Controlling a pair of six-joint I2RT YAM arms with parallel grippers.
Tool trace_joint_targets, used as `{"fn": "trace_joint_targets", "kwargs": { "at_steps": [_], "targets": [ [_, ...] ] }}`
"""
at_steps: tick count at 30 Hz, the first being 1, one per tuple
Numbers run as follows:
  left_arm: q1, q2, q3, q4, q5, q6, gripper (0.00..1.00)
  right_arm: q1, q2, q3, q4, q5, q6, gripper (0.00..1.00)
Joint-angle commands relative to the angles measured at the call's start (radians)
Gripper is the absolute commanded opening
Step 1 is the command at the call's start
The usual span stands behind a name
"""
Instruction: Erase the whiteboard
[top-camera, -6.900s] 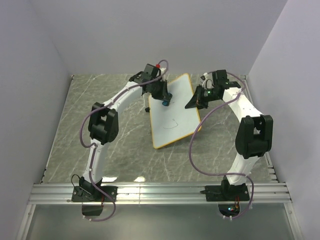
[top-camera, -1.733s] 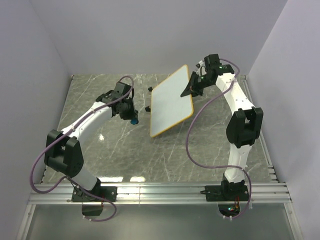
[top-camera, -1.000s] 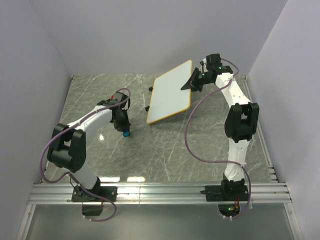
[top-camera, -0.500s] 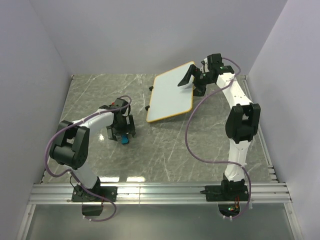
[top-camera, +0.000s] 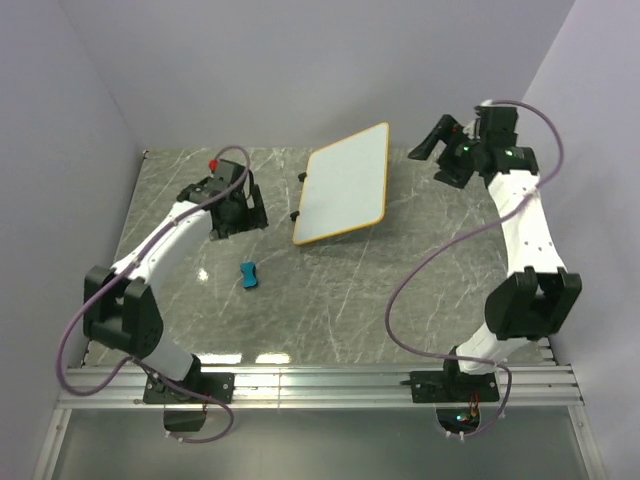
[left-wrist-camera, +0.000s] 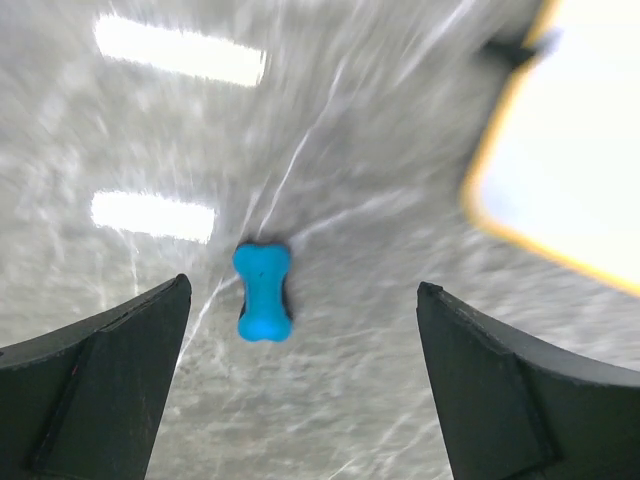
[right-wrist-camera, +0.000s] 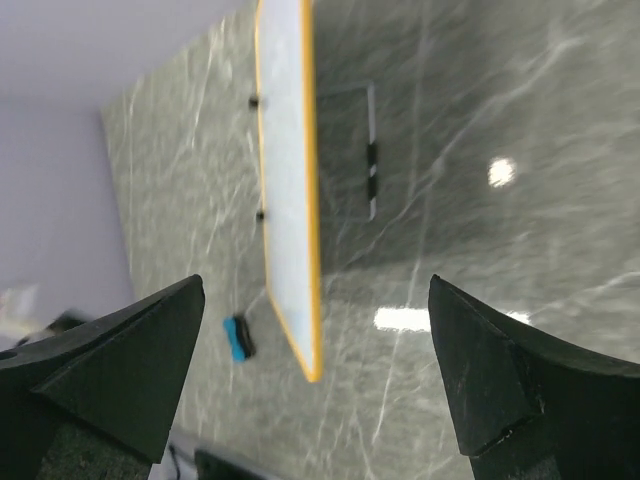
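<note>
A small blue bow-tie-shaped eraser (top-camera: 248, 275) lies by itself on the grey marble-patterned counter (top-camera: 340, 310), toward the left. Just beyond it the left pincer (top-camera: 238, 218) hangs over the counter with its fingers spread wide and nothing between them; its wrist view looks down on the eraser. Farther back, near mid-counter, is the large flat white, orange-tan-framed whiteboard (top-camera: 345, 185). Its face is blank, small black clips (top-camera: 297, 215) sit on its left edge, and it seems tilted off the counter. Well apart to its right, the right pincer (top-camera: 438, 145) is raised, fingers apart and empty.
</note>
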Motion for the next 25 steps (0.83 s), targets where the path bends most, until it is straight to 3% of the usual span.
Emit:
{"fn": "trace_joint_targets", "kwargs": {
  "at_steps": [1,8,25],
  "targets": [
    [0.003,-0.109,0.120,-0.038,-0.079,-0.001,1.00,-0.034,-0.105,-0.058,0.059,0.070,0.000,1.00],
    [0.003,-0.195,0.234,-0.080,-0.139,-0.033,1.00,-0.034,-0.254,-0.174,0.127,0.041,-0.009,1.00],
    [0.001,-0.331,0.108,-0.043,-0.073,-0.008,0.99,-0.034,-0.449,-0.263,0.115,-0.059,0.030,1.00]
  ]
}}
